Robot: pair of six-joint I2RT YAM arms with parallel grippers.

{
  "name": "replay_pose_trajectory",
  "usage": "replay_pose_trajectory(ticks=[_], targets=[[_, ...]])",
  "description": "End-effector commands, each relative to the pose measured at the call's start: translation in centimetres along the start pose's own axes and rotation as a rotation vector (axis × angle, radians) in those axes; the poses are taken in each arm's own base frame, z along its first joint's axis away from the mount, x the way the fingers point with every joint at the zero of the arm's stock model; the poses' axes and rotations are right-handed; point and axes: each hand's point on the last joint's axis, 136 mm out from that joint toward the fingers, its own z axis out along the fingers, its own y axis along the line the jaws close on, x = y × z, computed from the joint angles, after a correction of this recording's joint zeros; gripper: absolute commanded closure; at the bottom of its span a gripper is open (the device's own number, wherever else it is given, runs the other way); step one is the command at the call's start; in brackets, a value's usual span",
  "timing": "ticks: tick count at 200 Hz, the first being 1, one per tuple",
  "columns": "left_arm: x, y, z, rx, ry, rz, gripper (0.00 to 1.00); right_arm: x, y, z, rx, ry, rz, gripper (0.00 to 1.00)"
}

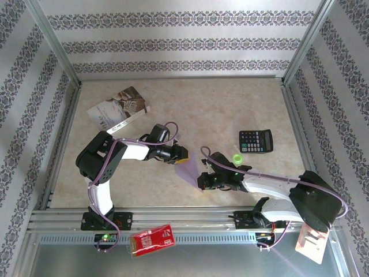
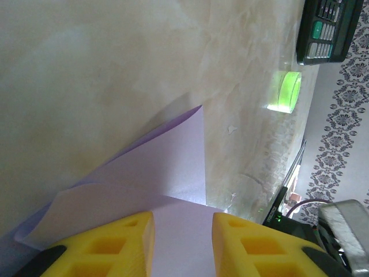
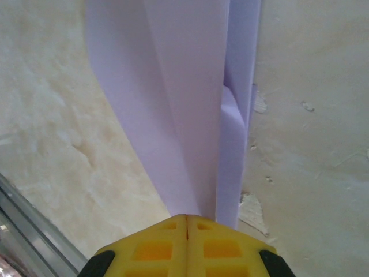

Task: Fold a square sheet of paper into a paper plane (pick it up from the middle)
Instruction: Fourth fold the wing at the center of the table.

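free: back centre of table | obstacles: calculator, green roll right; booklet back-left; sheet of paper centre-front

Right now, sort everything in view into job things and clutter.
Job: paper, under the right end effector.
Lying about: booklet, calculator, green roll, red packet.

- Cut off at the left wrist view's top edge: black calculator.
- Hidden behind yellow fingers: part of lilac paper.
- Too small to read: print on booklet and red packet.
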Motion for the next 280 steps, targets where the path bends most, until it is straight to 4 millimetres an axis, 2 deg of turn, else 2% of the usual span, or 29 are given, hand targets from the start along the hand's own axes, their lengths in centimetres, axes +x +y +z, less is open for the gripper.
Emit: replay_pose_trajectory(ticks=[1,36,51,54,62,182,206,225,260,272,275,280], targets=[[1.5,5.6,0.5,-0.176,0.026,-0.079,0.68,0.0,0.0,0.4,-0.015,0.01,-0.017,0.99],[1.5,5.8,0.6,-0.179,0.026,-0.08,0.68,2.1,-1.7,0.8,0.022,0.057,0.018,1.0],[1.6,6.0,0.6,-0.184,0.027,-0.084,0.68,2.5,-1.7,0.8,0.024,0.063,0.018,1.0],[1.5,6.0,0.6,-0.184,0.027,-0.084,0.68,3.4,-2.5,0.9,0.04,0.081,0.027,1.0],[1.6,6.0,0.6,-0.185,0.029,-0.082,0.68,3.9,-2.8,0.9,0.047,0.087,0.033,1.0],[1.8,6.7,0.6,-0.208,0.03,-0.087,0.68,7.2,-4.5,0.0,0.081,0.091,0.088,1.0],[1.8,6.7,0.6,-0.208,0.03,-0.085,0.68,6.9,-4.3,-0.4,0.078,0.07,0.085,1.0],[1.7,6.7,0.7,-0.207,0.031,-0.087,0.68,6.0,-3.4,-0.9,0.066,0.05,0.065,1.0],[1.7,6.6,0.7,-0.204,0.033,-0.088,0.68,2.7,-0.1,-2.3,0.001,-0.032,0.022,1.0],[1.7,6.6,0.7,-0.203,0.034,-0.088,0.68,2.1,0.0,-2.3,-0.005,-0.043,0.024,1.0],[1.7,6.5,0.8,-0.202,0.035,-0.086,0.68,1.3,1.0,-2.7,-0.027,-0.062,0.018,1.0],[1.7,6.5,0.7,-0.201,0.035,-0.086,0.68,0.9,1.3,-2.7,-0.036,-0.067,0.014,1.0]])
